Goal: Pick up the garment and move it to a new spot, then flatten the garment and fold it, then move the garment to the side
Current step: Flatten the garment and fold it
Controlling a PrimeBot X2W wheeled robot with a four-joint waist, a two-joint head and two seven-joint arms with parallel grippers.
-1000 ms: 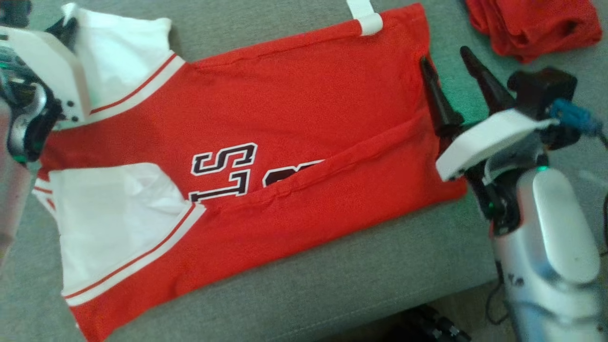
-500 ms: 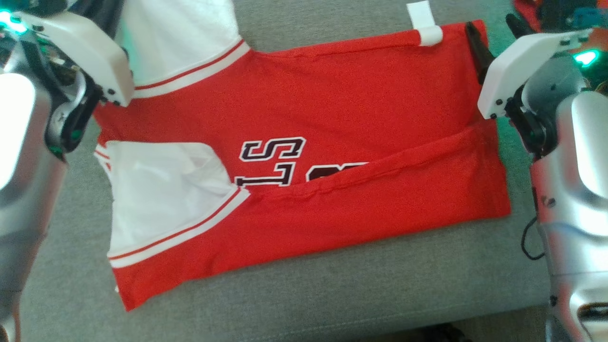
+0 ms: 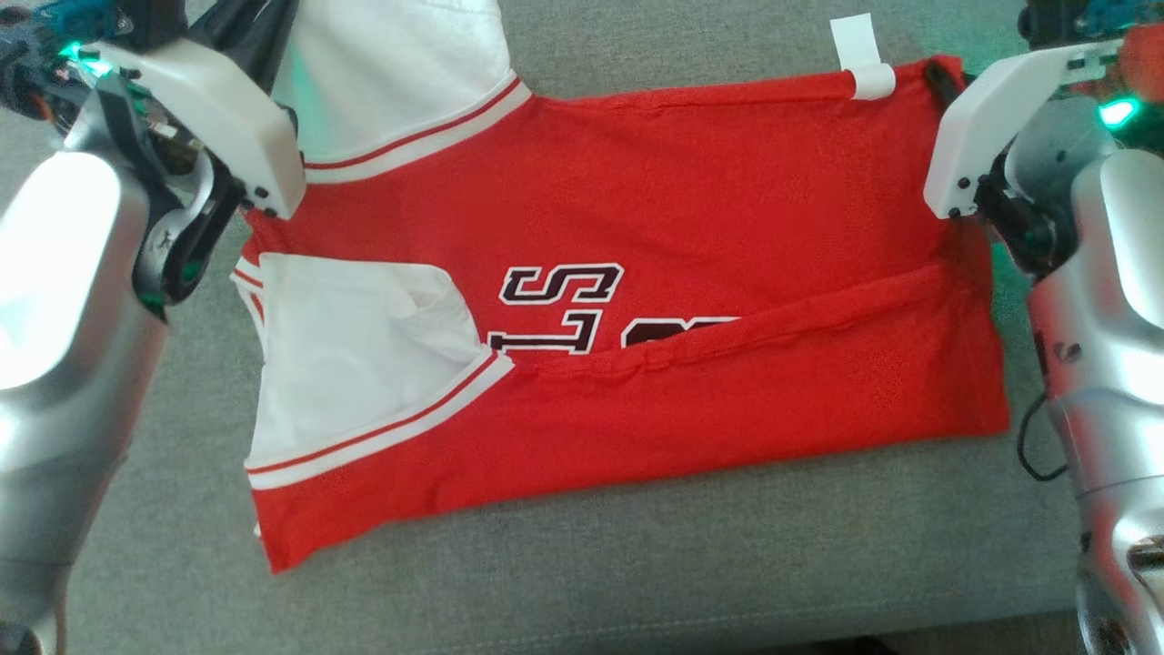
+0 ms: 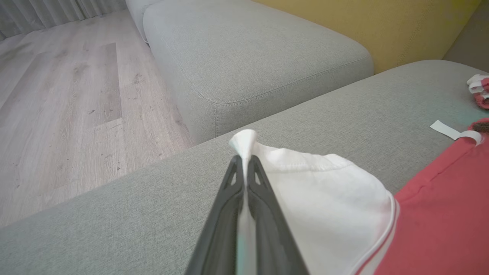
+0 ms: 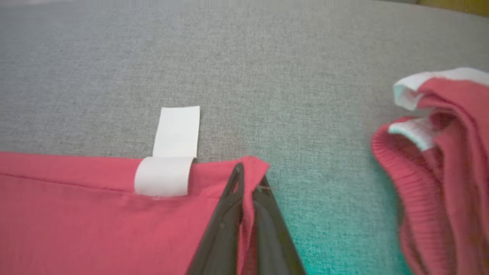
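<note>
In the head view, the red garment [image 3: 682, 227], a jersey with white sleeves and dark lettering, is lying spread across the grey sofa cushion [image 3: 637, 564], with its near long edge folded in toward the middle. Its far left sleeve is being pinched by the left gripper [image 3: 259, 23]. Its far right corner is being gripped by the right gripper [image 3: 941, 77], just right of a white tag [image 3: 864, 68] that is sticking out past the far edge.

In the left wrist view, the two dark fingers are being pressed together on the tip of the white sleeve, and a small peak of cloth is poking out beyond the fingertips. A second cushion [image 4: 248, 57] and a wooden floor [image 4: 57, 95] are being shown farther off.

In the right wrist view, the fingers are clamped with the red hem corner caught between them, close beside the tag. A red-and-white bundle of cloth [image 5: 439, 152] is lying well apart to the right.
</note>
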